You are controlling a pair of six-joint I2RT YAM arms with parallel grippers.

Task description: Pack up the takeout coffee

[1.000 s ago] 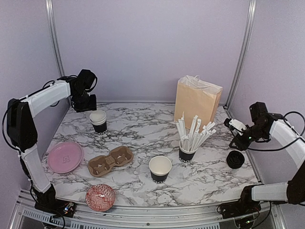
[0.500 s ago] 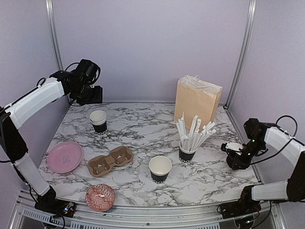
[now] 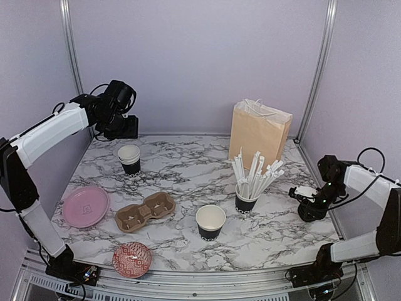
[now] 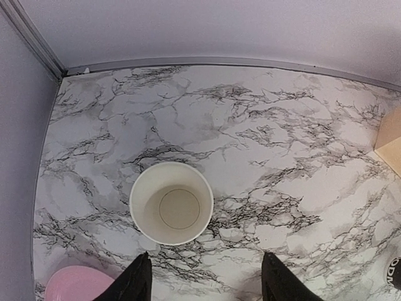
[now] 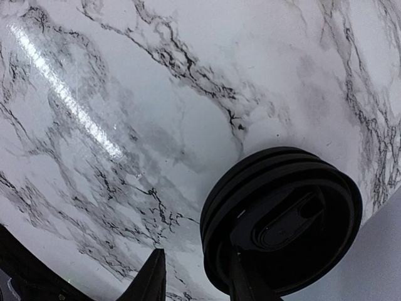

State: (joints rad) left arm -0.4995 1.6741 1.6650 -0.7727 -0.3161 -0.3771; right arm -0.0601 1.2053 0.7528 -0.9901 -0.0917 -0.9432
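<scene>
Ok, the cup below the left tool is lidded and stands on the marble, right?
No, it has no lid: the left wrist view shows the cup open and empty. It does stand on the marble below the left tool.

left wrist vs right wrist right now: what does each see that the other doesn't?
Left wrist only: an empty takeout cup seen from above, the edge of a pink plate, and the left gripper open. Right wrist only: a black lid, its rim between the parted fingers of the right gripper. Both: the marble tabletop.
</scene>
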